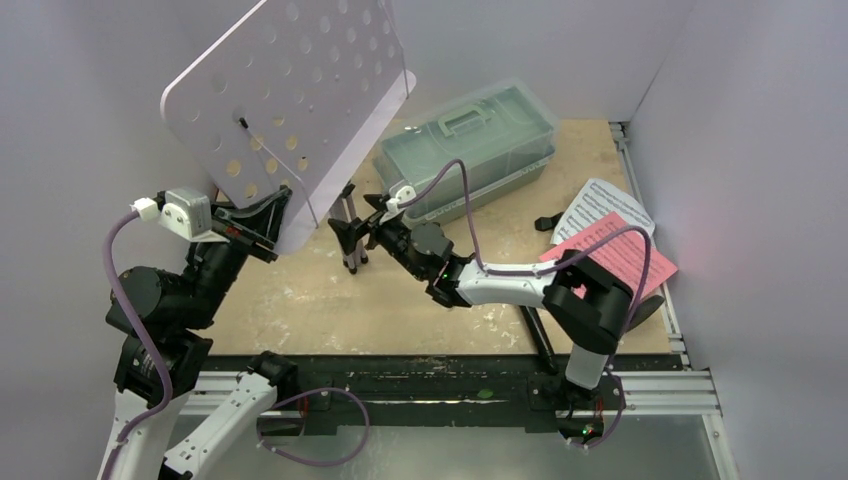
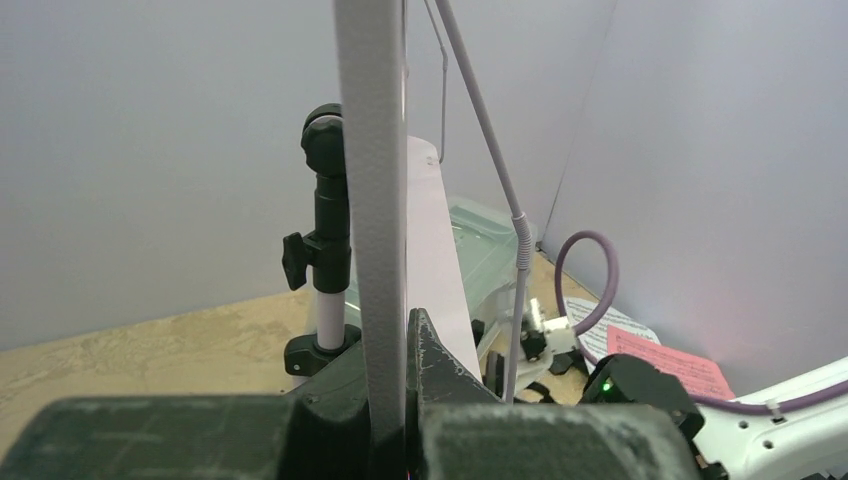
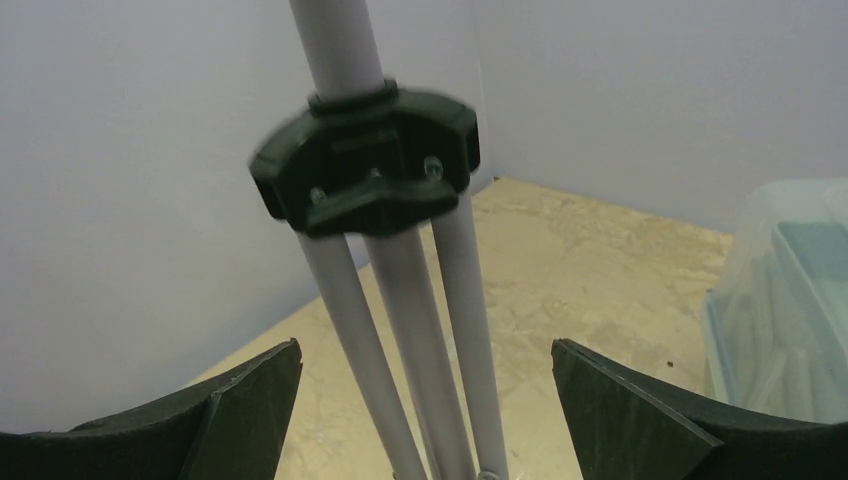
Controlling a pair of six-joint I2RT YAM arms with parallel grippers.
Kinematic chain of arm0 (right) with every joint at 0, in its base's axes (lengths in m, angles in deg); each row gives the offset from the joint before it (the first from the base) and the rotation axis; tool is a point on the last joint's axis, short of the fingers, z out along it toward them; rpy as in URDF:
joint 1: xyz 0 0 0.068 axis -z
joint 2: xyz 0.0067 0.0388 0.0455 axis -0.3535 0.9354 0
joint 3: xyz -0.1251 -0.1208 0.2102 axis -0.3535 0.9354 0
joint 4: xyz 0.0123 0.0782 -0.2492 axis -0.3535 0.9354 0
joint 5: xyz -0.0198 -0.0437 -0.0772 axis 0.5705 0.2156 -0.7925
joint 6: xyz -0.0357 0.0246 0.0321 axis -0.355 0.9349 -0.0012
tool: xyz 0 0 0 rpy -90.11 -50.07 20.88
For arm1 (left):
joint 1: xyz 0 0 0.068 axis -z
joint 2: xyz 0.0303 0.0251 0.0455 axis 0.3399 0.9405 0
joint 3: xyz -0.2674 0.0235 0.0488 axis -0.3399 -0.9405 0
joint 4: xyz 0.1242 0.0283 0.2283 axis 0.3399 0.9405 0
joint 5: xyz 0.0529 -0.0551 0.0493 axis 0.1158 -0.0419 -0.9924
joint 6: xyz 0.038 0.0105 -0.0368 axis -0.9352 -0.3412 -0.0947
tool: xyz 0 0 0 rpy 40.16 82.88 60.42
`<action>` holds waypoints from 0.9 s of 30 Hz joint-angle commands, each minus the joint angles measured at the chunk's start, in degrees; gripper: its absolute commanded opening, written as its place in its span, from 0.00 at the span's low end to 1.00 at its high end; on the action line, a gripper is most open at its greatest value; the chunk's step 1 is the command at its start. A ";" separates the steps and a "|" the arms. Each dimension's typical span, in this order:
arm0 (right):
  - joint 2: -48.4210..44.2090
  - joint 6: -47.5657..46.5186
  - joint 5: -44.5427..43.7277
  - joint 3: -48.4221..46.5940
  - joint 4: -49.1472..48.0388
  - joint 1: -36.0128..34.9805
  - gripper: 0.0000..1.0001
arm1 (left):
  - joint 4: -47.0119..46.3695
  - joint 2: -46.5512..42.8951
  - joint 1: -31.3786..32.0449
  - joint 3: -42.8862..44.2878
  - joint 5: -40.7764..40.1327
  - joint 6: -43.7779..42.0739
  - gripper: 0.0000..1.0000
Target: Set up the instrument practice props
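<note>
The pale lilac perforated music stand (image 1: 290,100) leans tilted over the left part of the wooden desk (image 1: 300,300). Its three white tripod legs (image 1: 350,238) are folded together, so it cannot stand alone. Whether the foot end touches the desk, I cannot tell.

The left claw (image 1: 262,228) is pressed together on the lower edge of the perforated plate, and in the left wrist view this edge runs straight between its fingers (image 2: 440,365). I think this grip carries the stand so that the other arm is free for the legs.

The right claw (image 3: 425,355) is spread wide, with one finger at each side of the legs, just under the black collar (image 3: 365,170), and it touches none of them.

The left arm is folded and raised. The right arm reaches low and far to the left.

The pink sheet of music (image 1: 620,258) and the white sheet of music (image 1: 600,203) lie at the right edge, well apart from the stand.
</note>
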 commanded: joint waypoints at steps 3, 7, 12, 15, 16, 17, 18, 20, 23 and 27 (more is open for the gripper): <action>6.05 -2.58 0.17 -1.60 -11.37 -0.31 0.99 | -4.18 -0.02 0.23 2.74 2.47 2.21 0.00; 10.75 -5.52 -3.06 -4.99 -13.94 -0.44 0.95 | -3.63 0.26 0.23 2.73 2.50 2.21 0.00; 14.19 -11.55 -1.54 -8.70 -14.63 -0.75 0.75 | -2.40 0.41 0.27 3.17 2.29 2.00 0.00; 15.03 -12.63 -2.41 -9.35 -15.31 -0.75 0.48 | -1.51 0.56 0.23 3.67 2.00 1.88 0.00; 15.01 -12.74 -2.55 -9.00 -16.04 -0.74 0.41 | -1.01 0.61 0.24 3.98 1.89 1.86 0.00; 14.99 -12.89 -2.69 -8.92 -16.14 -0.75 0.33 | -0.55 0.61 0.21 4.15 1.70 2.06 0.00; 14.89 -13.09 -2.29 -9.02 -15.65 -0.75 0.25 | 0.14 0.61 0.27 4.40 1.34 2.35 0.01; 14.89 -12.91 0.22 -9.56 -14.02 -0.75 0.04 | 2.06 0.34 0.23 5.02 0.52 3.12 0.24; 15.48 -13.55 1.41 -9.69 -13.07 -0.60 0.00 | 4.43 -0.81 0.25 5.60 -0.93 4.08 0.55; 15.76 -12.34 2.77 -9.39 -13.50 0.00 0.00 | 10.75 -1.90 0.23 9.56 -3.56 4.18 0.81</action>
